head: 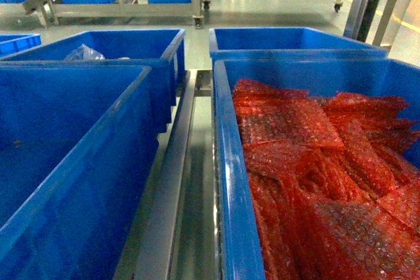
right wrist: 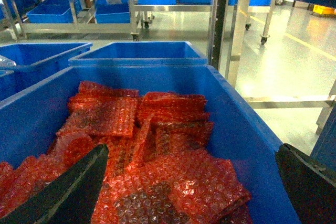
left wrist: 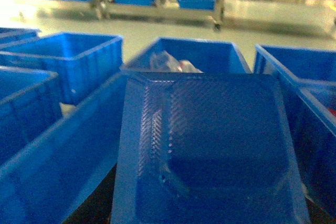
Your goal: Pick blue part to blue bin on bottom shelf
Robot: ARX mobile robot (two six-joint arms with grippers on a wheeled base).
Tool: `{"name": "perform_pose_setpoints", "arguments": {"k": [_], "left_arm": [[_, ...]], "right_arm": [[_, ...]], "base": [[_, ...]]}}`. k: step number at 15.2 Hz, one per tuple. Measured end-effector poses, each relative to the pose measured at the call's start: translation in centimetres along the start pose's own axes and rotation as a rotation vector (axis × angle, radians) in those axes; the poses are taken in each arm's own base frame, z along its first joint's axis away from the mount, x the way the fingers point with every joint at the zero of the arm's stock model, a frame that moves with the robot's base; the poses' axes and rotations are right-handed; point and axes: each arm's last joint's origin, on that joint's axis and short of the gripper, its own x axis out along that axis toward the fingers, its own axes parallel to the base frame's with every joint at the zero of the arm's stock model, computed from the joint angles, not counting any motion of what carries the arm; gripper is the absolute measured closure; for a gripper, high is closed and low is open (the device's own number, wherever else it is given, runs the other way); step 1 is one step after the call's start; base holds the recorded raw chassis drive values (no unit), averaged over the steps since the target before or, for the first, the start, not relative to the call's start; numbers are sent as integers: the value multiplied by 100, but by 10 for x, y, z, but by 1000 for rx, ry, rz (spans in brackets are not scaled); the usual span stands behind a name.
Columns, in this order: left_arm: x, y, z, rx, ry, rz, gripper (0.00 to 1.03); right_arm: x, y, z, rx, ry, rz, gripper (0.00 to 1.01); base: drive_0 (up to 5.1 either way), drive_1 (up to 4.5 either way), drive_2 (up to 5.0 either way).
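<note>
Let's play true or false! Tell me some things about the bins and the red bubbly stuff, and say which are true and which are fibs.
1. The big bin on the right holds red bubble wrap. True.
2. The bubble wrap is green. False: it is red.
3. The right end effector has its fingers spread wide above the bubble wrap. True.
4. The far left bin holds a clear plastic bag. True.
5. The bins are yellow. False: they are blue.
6. The blue part shows in the right bin. False: only bubble wrap shows there.
</note>
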Motion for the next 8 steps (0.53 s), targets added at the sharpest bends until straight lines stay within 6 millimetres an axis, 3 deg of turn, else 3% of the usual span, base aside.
{"name": "perform_pose_setpoints", "arguments": {"k": [1,2,4,5,8], "left_arm": [[12,2,4,1,-46,114,60],[48,-3,-4,26,7,111,60],[87,-4,-27,-3,129,98,59],[95,-6,-30,-25,147,92,50],[96,-7,-30,-45,151,74,37]], "right_arm": [[0,0,0,0,-2,0,3],[0,0,0,0,-1,0,3],[0,0,0,0,-1,0,3],[0,0,0,0,-1,0,3],[0,0,0,0,-1,0,3]], "base": [[0,0,0],[0,0,0],[0,0,0],[0,0,0],[0,0,0]]}}
